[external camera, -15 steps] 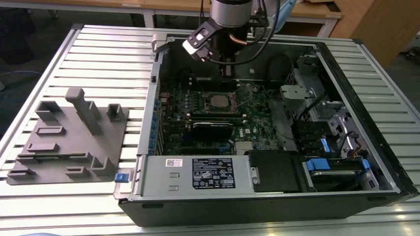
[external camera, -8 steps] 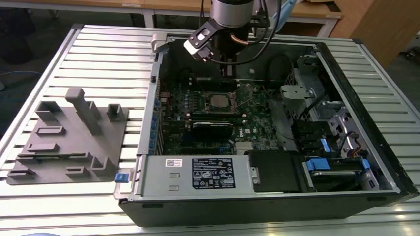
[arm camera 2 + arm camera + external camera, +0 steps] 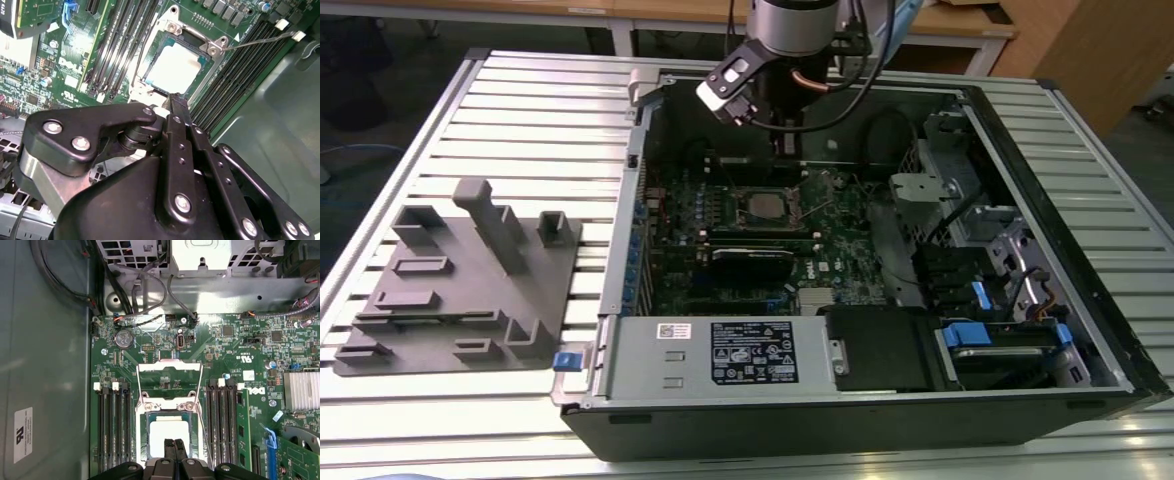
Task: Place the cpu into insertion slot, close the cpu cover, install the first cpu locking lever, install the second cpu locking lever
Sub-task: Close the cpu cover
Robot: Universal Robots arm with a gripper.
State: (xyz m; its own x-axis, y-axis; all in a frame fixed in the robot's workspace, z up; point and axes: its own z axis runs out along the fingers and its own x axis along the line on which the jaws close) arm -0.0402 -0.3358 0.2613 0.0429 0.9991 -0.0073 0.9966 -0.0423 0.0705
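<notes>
Silvery slatted table, open computer case, wooden desks behind, end effector closed on nothing.

The cpu, a flat square with a pale silver top, lies level inside the insertion slot on the green board. The cpu cover, a thin silvery frame, stands swung open at the slot's edge. A thin wire locking lever juts out unlatched.

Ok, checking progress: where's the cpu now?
In the first wrist view, the cpu sits in the socket between the memory slots, right by the gripper.
</notes>
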